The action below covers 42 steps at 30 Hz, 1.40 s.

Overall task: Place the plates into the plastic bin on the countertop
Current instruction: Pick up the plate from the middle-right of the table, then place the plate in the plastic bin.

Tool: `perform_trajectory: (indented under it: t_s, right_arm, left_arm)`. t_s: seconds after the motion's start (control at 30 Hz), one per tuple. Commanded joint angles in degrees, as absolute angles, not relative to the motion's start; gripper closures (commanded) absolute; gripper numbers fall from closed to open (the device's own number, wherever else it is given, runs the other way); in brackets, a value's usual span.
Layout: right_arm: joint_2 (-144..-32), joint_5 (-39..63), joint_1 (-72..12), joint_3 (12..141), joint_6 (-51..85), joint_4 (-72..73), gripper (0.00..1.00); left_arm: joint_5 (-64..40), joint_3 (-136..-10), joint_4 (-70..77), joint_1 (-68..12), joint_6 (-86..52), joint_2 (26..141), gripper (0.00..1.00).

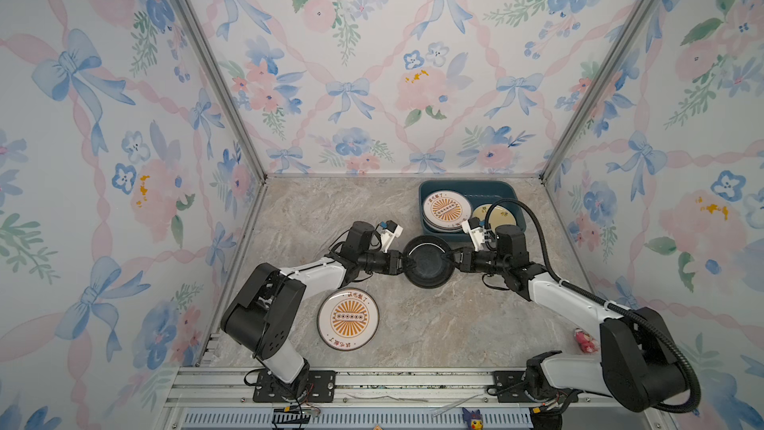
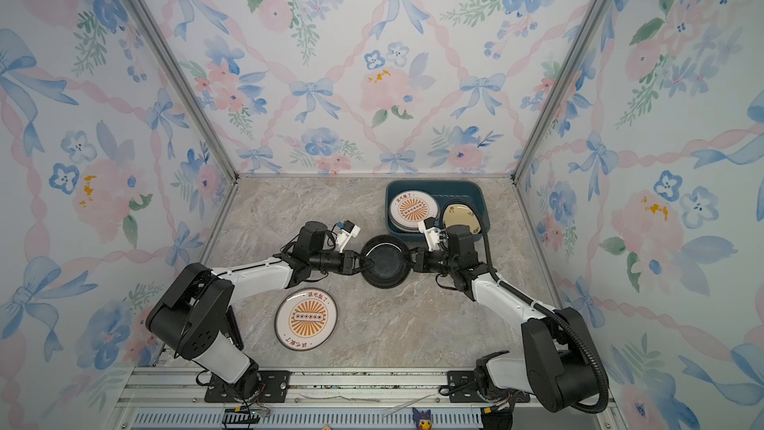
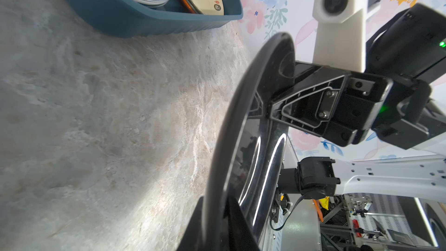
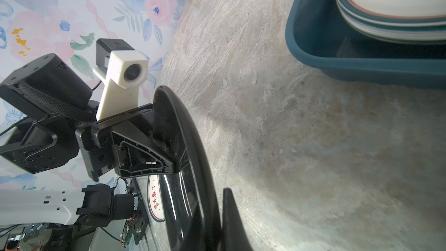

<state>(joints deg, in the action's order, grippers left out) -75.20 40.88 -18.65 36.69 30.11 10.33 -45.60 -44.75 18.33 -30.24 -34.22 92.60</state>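
The task is well advanced but not finished. The plastic bin stands at the far right corner of the countertop. It already holds a pile of several plates with a sunburst plate on top, and beside this pile a pale yellow plate.

Two plates are outside the bin. The black plate hangs roughly level above the middle of the countertop, just in front of the bin's near left corner, between the two arms. The right gripper is pressed together on the plate's right rim and pinches it. The left gripper has its fingers on both sides of the opposite rim, but I cannot tell whether they clamp it or sit loose. I judge this to be a handover to the right arm, which is nearer to the bin.

The second sunburst plate lies flat near the front edge, toward the left, and nothing touches it. What is left is to bring the black plate into the bin, and then this last one.
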Motion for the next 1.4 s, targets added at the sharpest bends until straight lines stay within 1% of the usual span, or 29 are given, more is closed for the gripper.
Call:
perform_trajectory:
  t_s: [0.0,0.13,0.27,0.33,0.37,0.4,0.43,0.5,0.7,0.8,0.97,1.1,1.37]
  right_arm:
    - [-72.9,40.6,-19.6,39.9,29.9,7.3,1.0]
    - [-71.8,37.6,-18.8,43.0,28.0,0.8,1.0]
    - [-71.5,36.6,-16.6,45.9,27.7,-2.6,1.0]
    - [-71.1,36.2,-14.9,47.1,27.6,-4.0,1.0]
    - [-71.0,35.8,-13.8,47.8,27.7,-4.8,1.0]
    - [-71.0,35.7,-12.8,48.5,27.7,-5.3,1.0]
    - [-71.3,35.7,-11.3,49.3,28.1,-6.0,1.0]
    - [-72.3,36.1,-8.2,51.3,28.5,-7.6,1.0]
    - [-78.8,38.5,3.5,56.8,31.5,-8.2,1.0]
    - [-82.9,38.8,7.1,58.7,32.8,-6.8,1.0]
    - [-89.2,36.9,10.2,63.0,33.2,-6.9,1.0]
    - [-92.0,34.4,11.9,65.3,32.8,-7.9,1.0]
    - [-95.9,25.8,12.3,70.1,28.0,-16.3,1.0]
  left_arm:
    - [-45.3,-44.3,19.2,-31.5,-32.2,91.8,0.69]
    - [-44.9,-44.2,19.2,-31.5,-32.5,91.2,0.47]
    - [-44.5,-43.9,18.8,-31.4,-32.3,90.2,0.26]
    - [-43.9,-43.7,18.3,-31.3,-32.0,89.6,0.19]
    - [-43.5,-43.6,17.7,-31.2,-31.7,89.1,0.09]
    - [-43.2,-43.5,17.2,-31.2,-31.4,88.8,0.05]
    - [-42.7,-43.4,16.5,-31.0,-31.1,88.2,0.03]
    - [-41.5,-43.4,14.5,-30.9,-30.0,87.0,0.02]
    - [-36.2,-42.7,9.6,-30.8,-28.3,82.2,0.02]
    - [-35.2,-42.5,8.7,-30.6,-27.9,80.6,0.02]
    - [-35.0,-40.8,8.5,-30.6,-27.9,80.9,0.02]
    - [-35.0,-40.7,8.7,-30.6,-27.9,81.0,0.02]
    - [-34.6,-40.5,8.9,-30.6,-27.7,81.3,0.02]
